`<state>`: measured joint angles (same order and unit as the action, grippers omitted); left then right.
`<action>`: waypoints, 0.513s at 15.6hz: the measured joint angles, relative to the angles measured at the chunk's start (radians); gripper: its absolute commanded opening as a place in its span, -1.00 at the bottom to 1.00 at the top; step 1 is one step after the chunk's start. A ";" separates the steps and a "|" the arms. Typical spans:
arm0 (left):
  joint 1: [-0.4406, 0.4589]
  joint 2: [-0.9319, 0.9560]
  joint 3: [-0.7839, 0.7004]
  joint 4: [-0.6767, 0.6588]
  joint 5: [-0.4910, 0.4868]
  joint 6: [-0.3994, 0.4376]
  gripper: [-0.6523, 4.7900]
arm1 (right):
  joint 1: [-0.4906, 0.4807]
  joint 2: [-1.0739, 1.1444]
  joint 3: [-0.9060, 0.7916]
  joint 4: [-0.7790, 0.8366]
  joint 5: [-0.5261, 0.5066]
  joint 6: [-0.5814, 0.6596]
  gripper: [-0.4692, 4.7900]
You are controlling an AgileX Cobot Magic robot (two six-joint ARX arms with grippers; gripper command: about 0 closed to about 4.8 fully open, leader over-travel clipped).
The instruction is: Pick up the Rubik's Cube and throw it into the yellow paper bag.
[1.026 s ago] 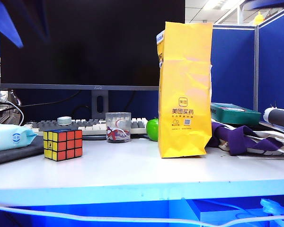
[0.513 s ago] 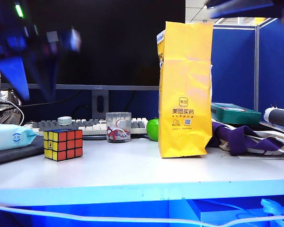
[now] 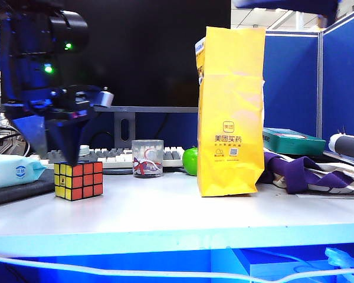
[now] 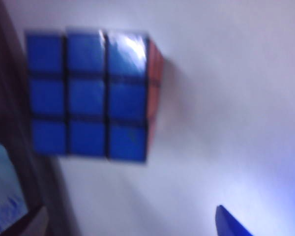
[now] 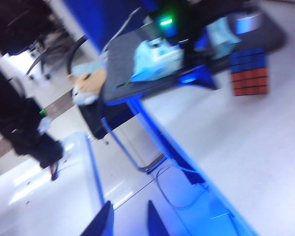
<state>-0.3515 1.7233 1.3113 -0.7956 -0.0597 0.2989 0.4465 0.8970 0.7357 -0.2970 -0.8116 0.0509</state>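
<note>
Pale office surface [image 3: 165, 212], dark monitor behind. Rubik's Cube [image 3: 78, 180] near its left end, flat on one face, yellow and orange-red sides toward the exterior camera, blue face up in the left wrist view [image 4: 88, 96]. Likely light, rigid, slick plastic with square edges; best pinched across two opposite flat sides, mid-height, not at corners. Left pincer [image 3: 54, 144] slightly above and to the left of the cube, spread wide, not touching so far as can be told. Yellow paper bag [image 3: 230, 112] upright, well apart to the right; thin, easily tipped. Right pincer [image 5: 126, 222] off beyond the surface edge, slightly spread, empty.
</note>
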 measured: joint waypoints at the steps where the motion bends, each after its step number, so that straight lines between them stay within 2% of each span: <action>1: 0.000 0.006 0.018 0.024 -0.008 0.000 1.00 | 0.010 0.000 0.000 0.000 0.002 -0.005 -0.46; 4: 0.000 0.058 0.097 0.053 -0.013 0.000 1.00 | 0.008 0.012 0.000 0.000 0.014 -0.019 -0.46; 8: -0.004 0.195 0.224 -0.047 -0.013 0.000 1.00 | 0.008 0.031 0.000 0.016 0.016 -0.023 -0.46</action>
<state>-0.3557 1.9186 1.5352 -0.8425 -0.0723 0.2985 0.4541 0.9276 0.7357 -0.2806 -0.7959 0.0277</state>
